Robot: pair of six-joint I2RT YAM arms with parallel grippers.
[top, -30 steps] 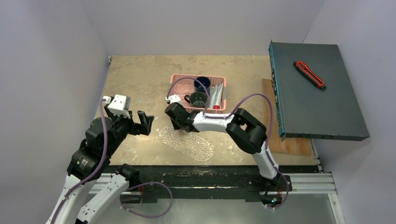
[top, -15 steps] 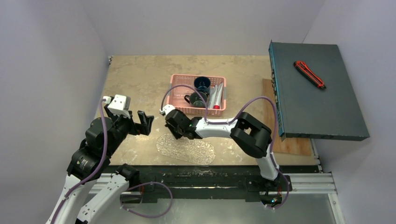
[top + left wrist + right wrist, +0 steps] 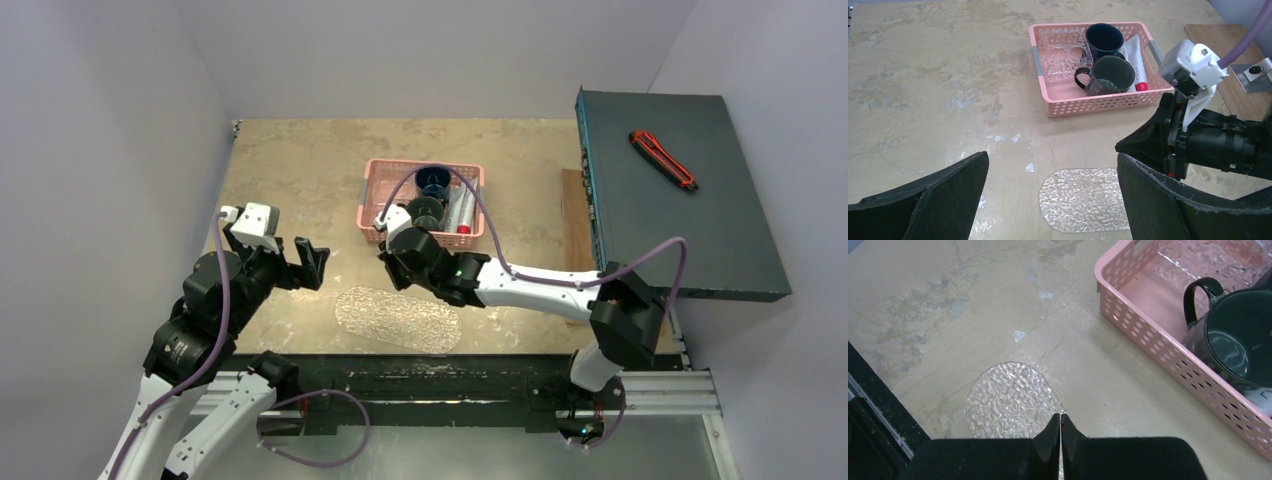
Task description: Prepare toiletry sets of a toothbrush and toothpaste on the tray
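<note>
The see-through embossed tray [image 3: 398, 318] lies flat on the table near the front edge, also seen from the left wrist [image 3: 1083, 200] and the right wrist [image 3: 1008, 400]. It holds nothing. Silver-grey toothpaste tubes [image 3: 462, 208] lie at the right end of the pink basket [image 3: 372, 200]; one shows a red cap [image 3: 1134, 57]. The toothbrush is hidden. My right gripper [image 3: 397, 268] hovers shut and empty between basket and tray, tips over the tray's edge [image 3: 1060, 416]. My left gripper [image 3: 312, 262] stands wide open to the tray's left [image 3: 1052, 157], holding nothing.
Two dark mugs [image 3: 433, 180] [image 3: 425, 212] and a clear embossed plastic piece [image 3: 1063, 47] share the basket. A dark flat case [image 3: 680, 220] carrying a red utility knife [image 3: 662, 160] stands at the right over a wooden board [image 3: 575, 215].
The tray has turned to a lesser slant and slid slightly toward the front edge. My right gripper, shut throughout, has drawn back off it toward the basket's front. The left arm has not moved.
</note>
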